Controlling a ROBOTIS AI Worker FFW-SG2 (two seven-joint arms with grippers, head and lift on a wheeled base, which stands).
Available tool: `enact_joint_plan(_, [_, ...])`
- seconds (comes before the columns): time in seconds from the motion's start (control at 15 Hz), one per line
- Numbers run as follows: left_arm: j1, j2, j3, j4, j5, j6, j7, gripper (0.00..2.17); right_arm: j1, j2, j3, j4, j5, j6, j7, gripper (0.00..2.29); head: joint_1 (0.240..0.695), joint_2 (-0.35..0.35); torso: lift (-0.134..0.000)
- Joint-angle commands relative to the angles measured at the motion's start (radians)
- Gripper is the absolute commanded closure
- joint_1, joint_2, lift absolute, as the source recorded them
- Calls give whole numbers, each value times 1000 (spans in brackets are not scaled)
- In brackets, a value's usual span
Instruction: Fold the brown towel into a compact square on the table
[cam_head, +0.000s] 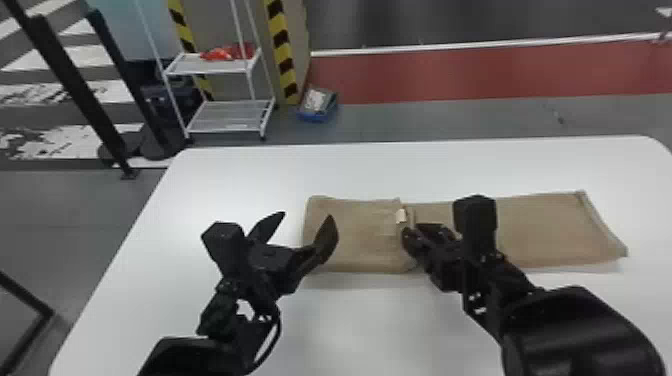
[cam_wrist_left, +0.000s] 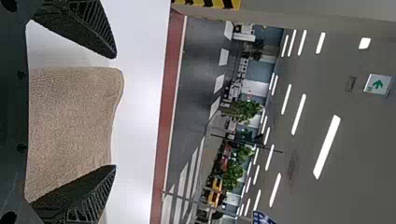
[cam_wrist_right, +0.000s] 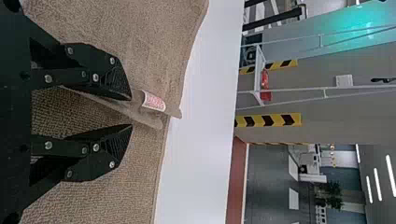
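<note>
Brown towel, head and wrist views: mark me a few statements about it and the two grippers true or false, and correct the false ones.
1. The brown towel lies on the white table. True.
2. The left gripper is shut. False: its fingers are spread wide apart.
3. A small white tag shows near the tips of the right gripper. True.
4. The towel is already a compact square. False: it is a long strip, stretching well to the right of the right gripper's fingertips.
5. The left gripper is nearer the towel's left end than the right gripper is. True.
</note>
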Motion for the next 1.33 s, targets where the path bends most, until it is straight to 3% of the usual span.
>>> enact_joint_plan(0.0, [-3, 0, -1, 1, 2, 0, 0, 29, -1, 1, 6, 1, -1, 1, 0, 1031, 695, 151, -123])
enact_joint_plan(0.33, [-6, 2, -4, 5, 3, 0, -1, 29, -9, 1, 38, -7, 8, 20, -1, 1025, 695, 163, -123])
enact_joint_plan(0.4, [-6, 2, -4, 5, 3, 0, -1, 29, -9, 1, 48, -9, 8, 26, -8, 832, 695, 164, -123])
enact_joint_plan(0.47, [-6, 2, -4, 5, 3, 0, -1, 29, -1, 1, 61, -19, 22, 7, -46, 262, 695, 166, -123])
enact_joint_plan(0.53, [-6, 3, -4, 5, 5, 0, -1, 29, 16, 1, 74, -38, 28, -42, -60, 6, 695, 167, -123])
enact_joint_plan(0.73, [-6, 8, -1, 8, 11, 0, -1, 29, 25, 1, 98, -71, 34, -63, -70, 53, 695, 175, -123])
enact_joint_plan(1.13, [-11, 13, 0, 15, 14, -3, -7, 29, -25, 1, 104, 13, 48, -29, -70, 228, 695, 194, -123])
enact_joint_plan(1.27, [-14, 19, -3, 22, 23, -3, -7, 29, -33, 1, 101, 24, 47, -23, -70, 475, 695, 189, -123])
